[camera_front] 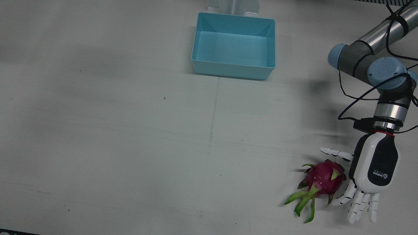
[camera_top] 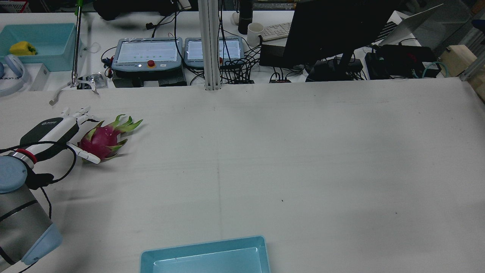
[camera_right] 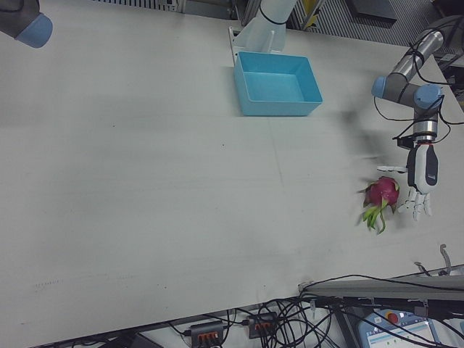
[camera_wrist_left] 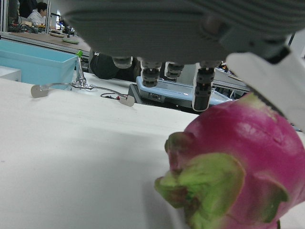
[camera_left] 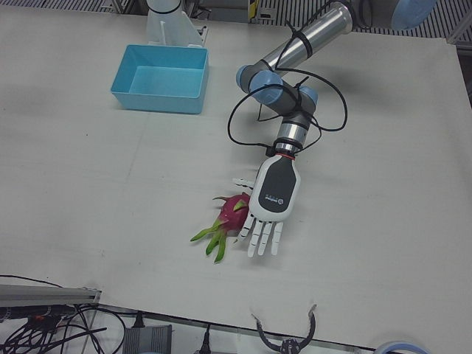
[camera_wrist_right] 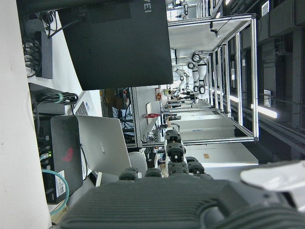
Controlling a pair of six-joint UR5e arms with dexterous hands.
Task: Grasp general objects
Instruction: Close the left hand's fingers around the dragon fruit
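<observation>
A pink dragon fruit (camera_front: pixel 323 179) with green leaf tips lies on the white table near its front edge, on my left arm's side. My left hand (camera_front: pixel 374 168) is open, low over the table, right beside the fruit. Its thumb (camera_front: pixel 336 152) reaches past one side of the fruit and its fingers (camera_front: pixel 359 202) are stretched out on the other. The rear view shows the same hand (camera_top: pixel 51 132) and fruit (camera_top: pixel 100 139). In the left hand view the fruit (camera_wrist_left: pixel 243 157) fills only the lower right. My right hand (camera_wrist_right: pixel 176 200) shows only in its own view, fingers extended, holding nothing.
An empty light-blue bin (camera_front: pixel 233 70) stands at the table's middle near the pedestals. Beyond the table's far edge in the rear view are control pendants (camera_top: pixel 147 57), cables and a monitor (camera_top: pixel 333 34). My right arm's elbow (camera_right: pixel 22 22) is at the far corner.
</observation>
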